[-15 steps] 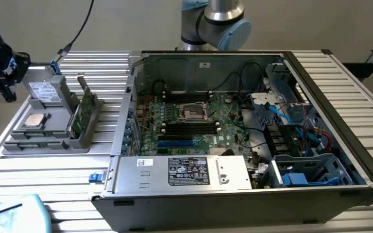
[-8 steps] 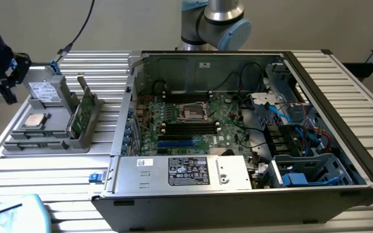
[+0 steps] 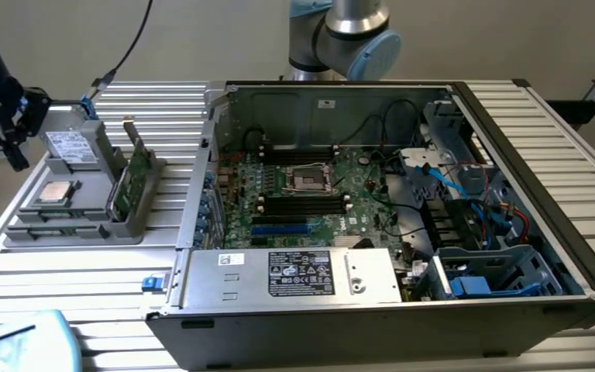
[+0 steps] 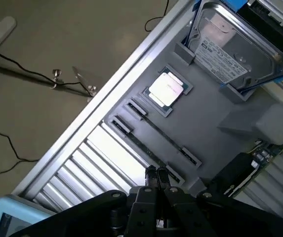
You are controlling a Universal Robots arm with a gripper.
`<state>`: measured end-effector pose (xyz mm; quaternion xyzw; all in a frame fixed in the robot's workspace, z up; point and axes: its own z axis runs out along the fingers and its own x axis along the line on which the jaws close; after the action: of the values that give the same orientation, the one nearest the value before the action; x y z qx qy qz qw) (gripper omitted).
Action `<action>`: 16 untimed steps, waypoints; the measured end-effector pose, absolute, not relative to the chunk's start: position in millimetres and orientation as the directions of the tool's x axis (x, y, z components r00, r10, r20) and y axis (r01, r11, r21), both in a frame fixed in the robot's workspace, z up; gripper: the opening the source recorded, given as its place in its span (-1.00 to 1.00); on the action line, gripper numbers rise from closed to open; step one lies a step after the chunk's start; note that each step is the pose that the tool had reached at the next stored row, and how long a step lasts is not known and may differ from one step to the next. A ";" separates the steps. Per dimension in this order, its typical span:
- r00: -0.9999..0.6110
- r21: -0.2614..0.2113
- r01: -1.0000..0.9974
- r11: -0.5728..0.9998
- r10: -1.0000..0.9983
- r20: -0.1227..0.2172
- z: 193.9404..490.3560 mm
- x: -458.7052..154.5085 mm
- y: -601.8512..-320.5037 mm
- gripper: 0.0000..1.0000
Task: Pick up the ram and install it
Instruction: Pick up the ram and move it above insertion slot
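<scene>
At the exterior view's upper left, the jaws hang pressed together, empty, above the grey tray (image 4: 205, 113), whose slot holds the ram (image 4: 160, 133) on edge, likely for gripping.

Tray (image 3: 70, 237) on table (image 3: 49, 287), ext. view's left of PC case (image 3: 276, 105); CPU (image 3: 58, 192), RAM (image 4: 158, 131) on tray.

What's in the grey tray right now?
A hard drive, a silver processor, an upright green card, and the ram edge-on in a slot. The shut gripper leaves that slot's near end in view.
</scene>
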<state>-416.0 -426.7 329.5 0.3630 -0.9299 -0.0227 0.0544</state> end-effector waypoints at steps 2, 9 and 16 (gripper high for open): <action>-0.706 0.082 -0.699 0.711 -0.703 0.084 326.9 -416.0 -426.8 -0.79; -0.646 0.077 -0.755 0.651 -0.759 0.080 317.6 -416.8 -426.6 -0.79; -0.611 0.063 -0.786 0.615 -0.789 0.069 309.7 -419.0 -426.0 -0.79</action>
<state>-419.0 -426.0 309.7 0.4387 -0.8974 -0.0132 0.0446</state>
